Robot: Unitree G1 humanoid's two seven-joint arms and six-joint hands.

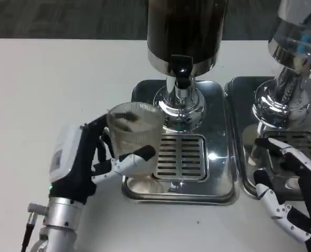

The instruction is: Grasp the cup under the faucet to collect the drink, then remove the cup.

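Observation:
A clear ribbed plastic cup stands upright over the left front part of the steel drip tray, left of and below the black faucet. My left hand grips the cup from the left, thumb across its front and fingers behind. The dark drink dispenser rises on a chrome pedestal behind the tray's slotted grate. The cup looks blurred and I cannot tell if it holds liquid. My right hand hovers with fingers spread at the lower right, holding nothing.
A second dispenser on its own steel tray stands at the right, just behind my right hand. White table stretches to the left and front.

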